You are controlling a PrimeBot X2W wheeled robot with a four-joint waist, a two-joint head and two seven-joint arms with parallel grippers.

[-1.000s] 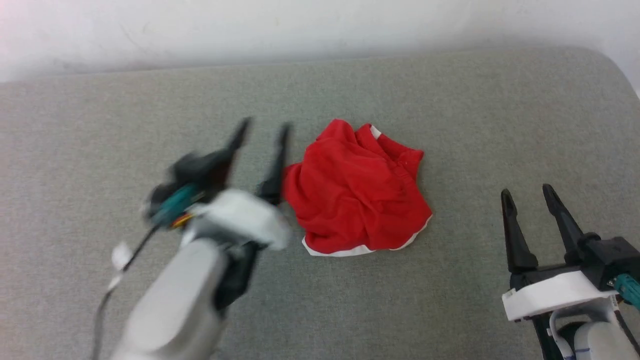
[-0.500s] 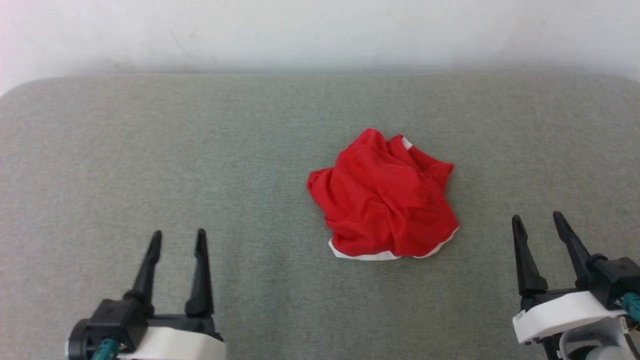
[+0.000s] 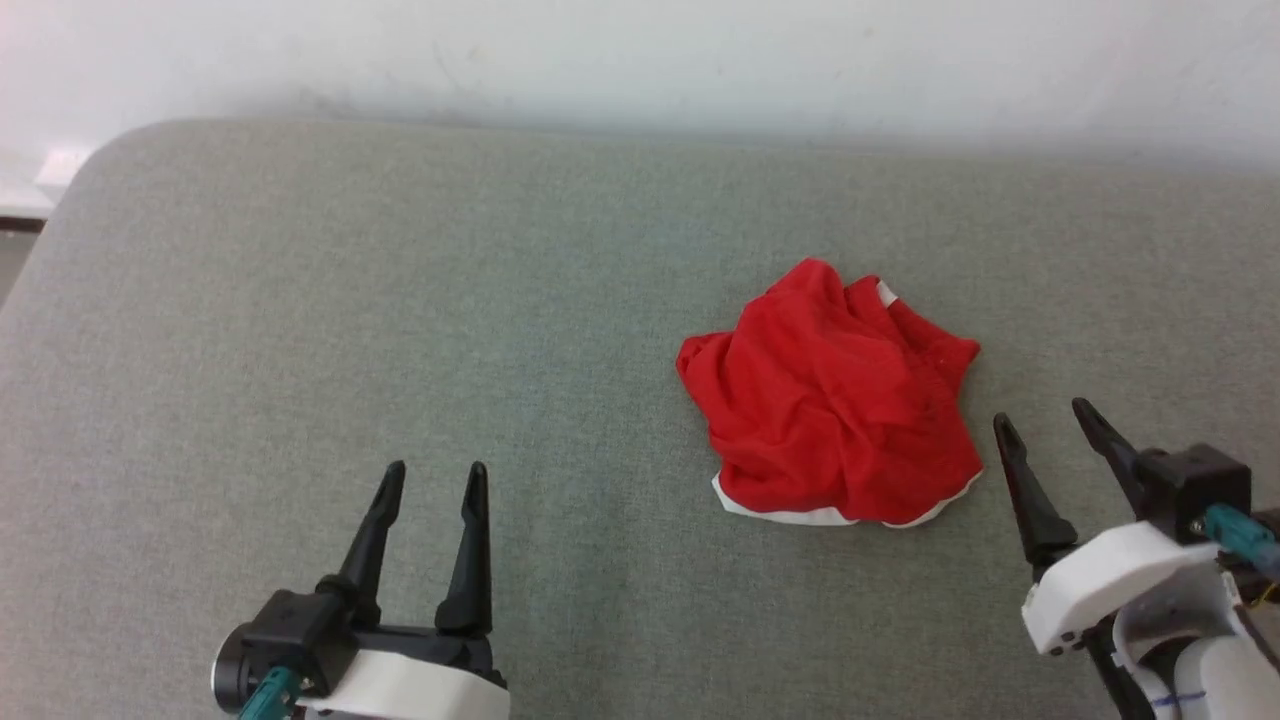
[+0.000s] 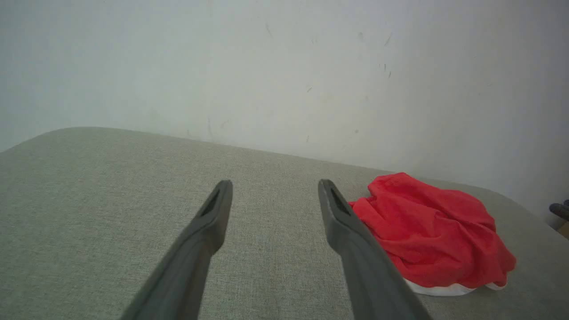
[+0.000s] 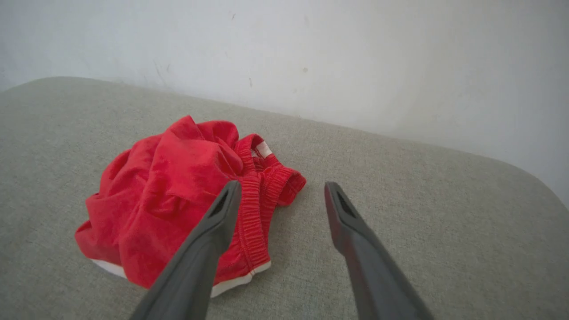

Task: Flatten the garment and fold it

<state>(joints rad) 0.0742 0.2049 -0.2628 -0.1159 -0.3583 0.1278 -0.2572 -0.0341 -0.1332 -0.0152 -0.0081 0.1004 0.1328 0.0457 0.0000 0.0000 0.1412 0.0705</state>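
Observation:
The garment [image 3: 835, 410] is a crumpled heap of bright red fabric with a white hem along its near edge, lying right of centre on the grey padded surface. The left wrist view has the garment [image 4: 433, 235] at the right; the right wrist view has the garment [image 5: 178, 195] at the left, its gathered waistband showing. My left gripper [image 3: 435, 475] stands open near the front, well left of the heap, holding nothing. My right gripper [image 3: 1045, 415] is open just right of the heap, apart from it, with nothing between its fingers.
The grey padded surface [image 3: 400, 300] runs back to a pale wall [image 3: 640, 60]. Its rounded far-left corner [image 3: 95, 160] shows, with a strip of floor beyond it. Bare surface lies all around the heap.
My left arm has drawn back from beside the garment to the near left. The camera has shifted, so the garment sits further right in the picture. The right gripper stays open.

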